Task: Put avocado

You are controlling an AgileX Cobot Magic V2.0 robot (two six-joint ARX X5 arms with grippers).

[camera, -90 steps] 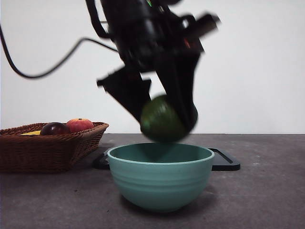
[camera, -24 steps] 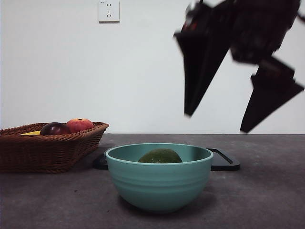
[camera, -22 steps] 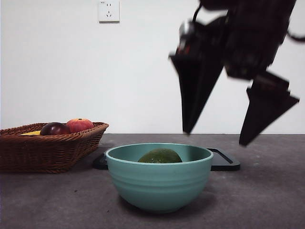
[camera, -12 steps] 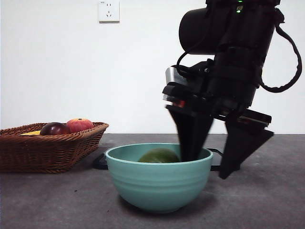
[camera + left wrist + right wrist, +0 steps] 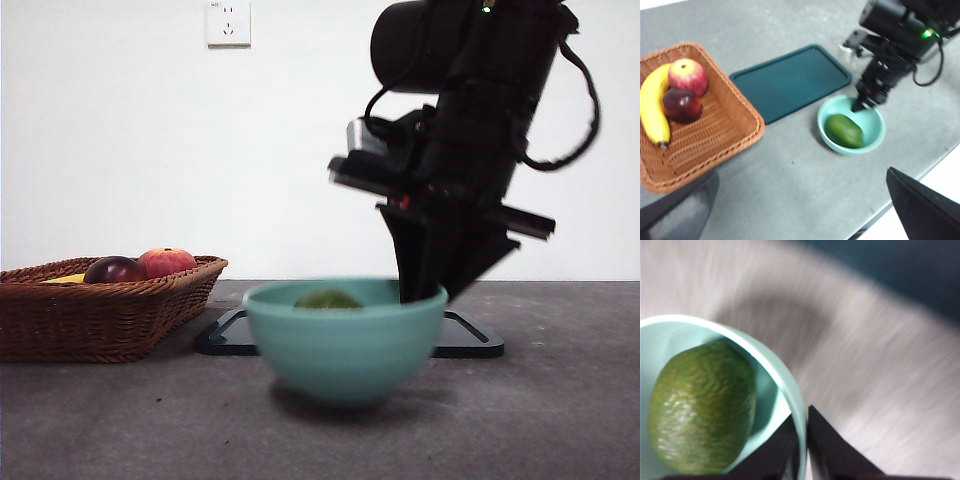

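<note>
The avocado (image 5: 327, 299) (image 5: 843, 131) (image 5: 702, 405), dark green and dull-skinned, lies inside a teal bowl (image 5: 345, 345) (image 5: 840, 148). My right gripper (image 5: 425, 290) (image 5: 860, 105) (image 5: 801, 412) is shut on the bowl's rim (image 5: 785, 385), one jaw inside the wall and one outside, just beside the avocado. The bowl looks blurred and hangs slightly above the table in the front view. My left gripper (image 5: 801, 200) is open, high above the table's near edge, holding nothing.
A wicker basket (image 5: 100, 310) (image 5: 715, 135) to the left holds a banana (image 5: 652, 110), a red-orange apple (image 5: 687, 75) and a dark maroon fruit (image 5: 681, 104). A dark tray (image 5: 470, 340) (image 5: 790, 80) lies flat behind the bowl.
The right gripper came down from high on the right and shut on the bowl's rim. The bowl, with the avocado in it, now sits higher and slightly to the right.
</note>
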